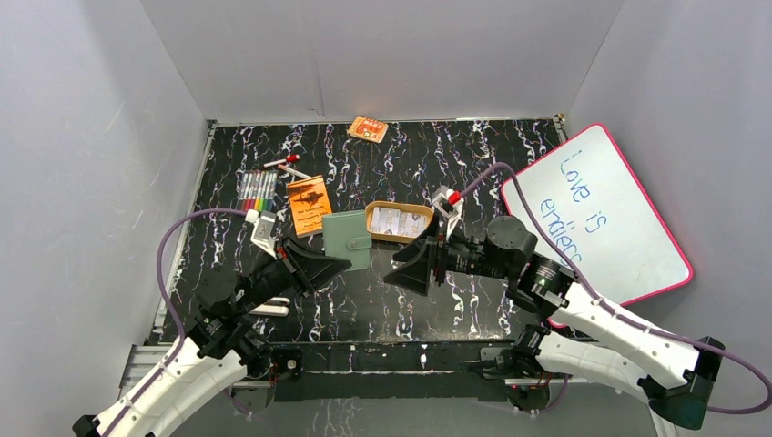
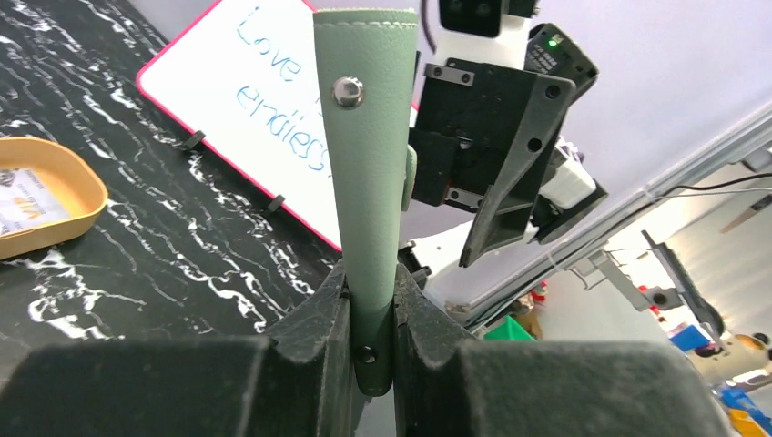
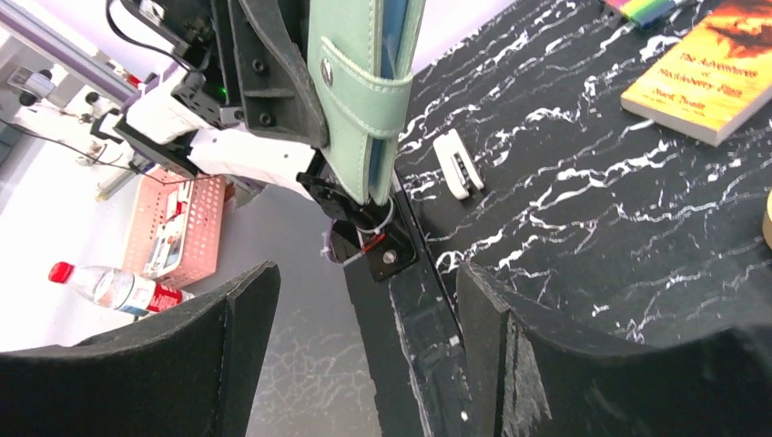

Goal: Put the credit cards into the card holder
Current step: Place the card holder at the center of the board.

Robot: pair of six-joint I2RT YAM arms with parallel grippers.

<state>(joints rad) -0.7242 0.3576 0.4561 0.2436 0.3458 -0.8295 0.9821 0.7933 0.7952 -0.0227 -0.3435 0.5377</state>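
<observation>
My left gripper [image 1: 333,263] is shut on the sage-green card holder [image 1: 347,238] and holds it off the table. In the left wrist view the card holder [image 2: 369,173] stands folded shut between the fingers, snap stud showing, with the left gripper [image 2: 371,319] clamped on its lower edge. My right gripper [image 1: 409,267] is open and empty just to its right. In the right wrist view the right gripper [image 3: 364,355] faces the card holder [image 3: 360,100], whose tab and blue sleeves show. The credit cards [image 1: 394,221] lie in the tan oval tray [image 1: 371,221], which also shows in the left wrist view [image 2: 55,168].
An orange booklet [image 1: 309,205] and several markers [image 1: 258,189] lie at left. A small white clip [image 3: 458,164] lies near them. An orange-and-white packet [image 1: 368,128] sits at the back. A pink-framed whiteboard [image 1: 601,214] leans at right.
</observation>
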